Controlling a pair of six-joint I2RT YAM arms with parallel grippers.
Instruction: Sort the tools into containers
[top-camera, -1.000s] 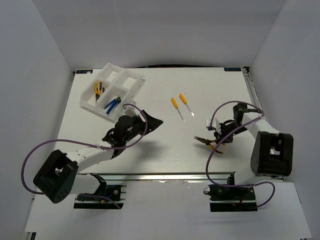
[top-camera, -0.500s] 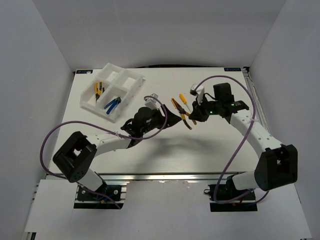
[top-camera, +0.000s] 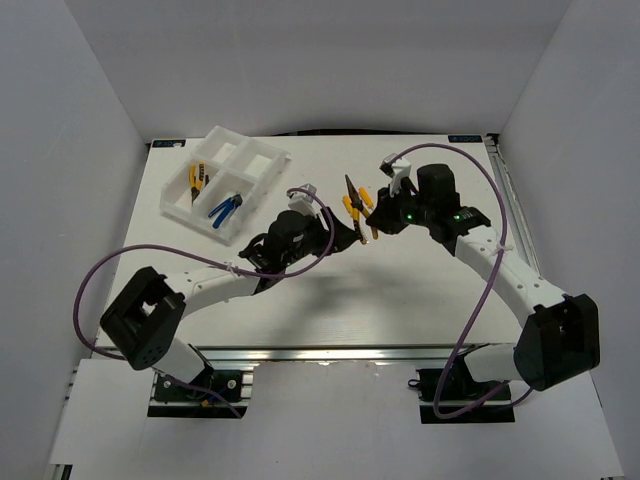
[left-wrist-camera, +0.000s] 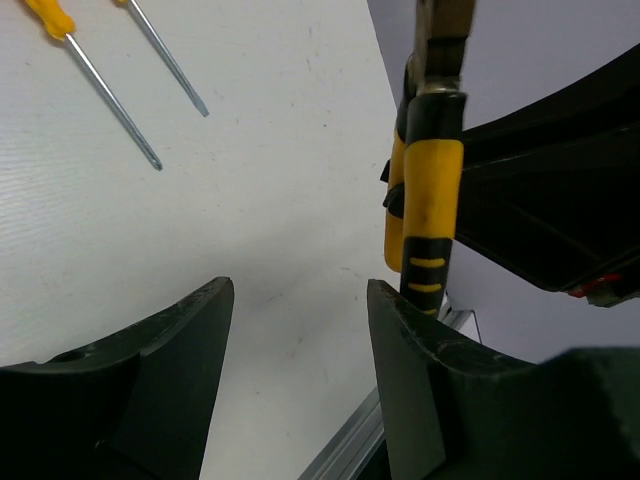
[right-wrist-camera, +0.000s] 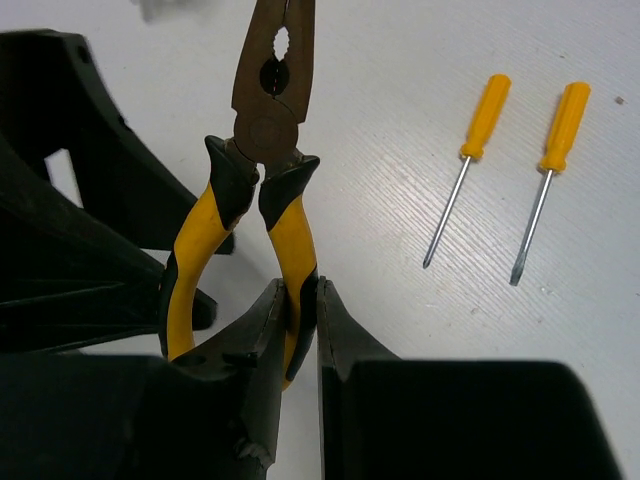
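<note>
The pliers (right-wrist-camera: 265, 130) have dark steel jaws, closed and serrated, and two yellow handles with black collars and black tips. They are up off the table (top-camera: 400, 300), nose pointing away from the right hand (right-wrist-camera: 300, 290).

That hand is nearly closed and pinches only one handle, the one on its right, low down near the handle's end. The other handle hangs free beside its left finger.

The left hand (left-wrist-camera: 300, 290) faces it from the other side, fingers standing apart with bare table showing through the gap. The free end of a pliers handle comes down just by the tip of its right finger. From here I cannot tell whether they touch. Nothing sits between its fingers.

Two screwdrivers (right-wrist-camera: 484, 115) with orange handles and thin shafts lie flat on the table to the left of the right hand, side by side, not touching, tips towards it.

The white tray (top-camera: 258, 163) sits well behind the left hand, near the table's far left corner. Blue pliers (top-camera: 224, 207) lie in one compartment and yellow-black pliers (top-camera: 197, 178) in the next.

Below both hands the table is open down to its near edge, and white walls close in the other sides.
</note>
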